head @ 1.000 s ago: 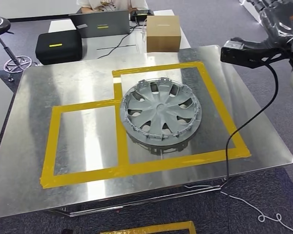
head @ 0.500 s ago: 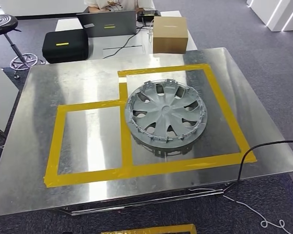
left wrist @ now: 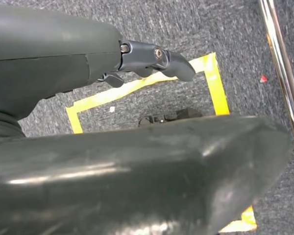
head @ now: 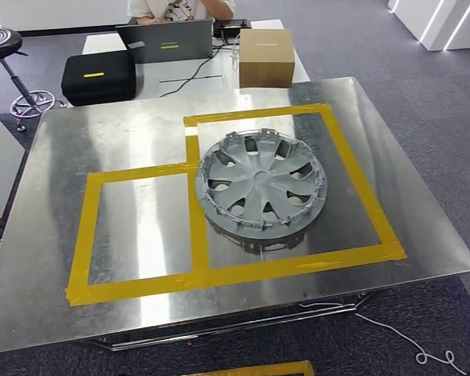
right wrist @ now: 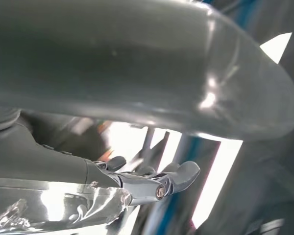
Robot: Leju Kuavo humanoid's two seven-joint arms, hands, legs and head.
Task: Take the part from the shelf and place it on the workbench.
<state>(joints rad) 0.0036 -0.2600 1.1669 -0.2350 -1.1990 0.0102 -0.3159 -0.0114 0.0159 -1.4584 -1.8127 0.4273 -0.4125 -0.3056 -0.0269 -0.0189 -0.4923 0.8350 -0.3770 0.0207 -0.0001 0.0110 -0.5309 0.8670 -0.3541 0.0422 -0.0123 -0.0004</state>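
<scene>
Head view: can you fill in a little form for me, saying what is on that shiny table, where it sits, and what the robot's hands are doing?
Part: grey wheel cover, lying flat
Place: inside the larger yellow tape frame on the metal table
Smaller frame: nothing in it
Behind the table: cardboard box, laptop, black case
Left hand: holds nothing, over the carpet
Right hand: holds nothing

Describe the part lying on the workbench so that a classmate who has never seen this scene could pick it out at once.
Start at the big shiny metal workbench marked with yellow tape outlines. Inside the larger, right-hand outline lies the wheel cover, flat. It is the one round grey disc with spokes and cut-out openings, unlike the brown cardboard box and black case on the white table behind.
</scene>
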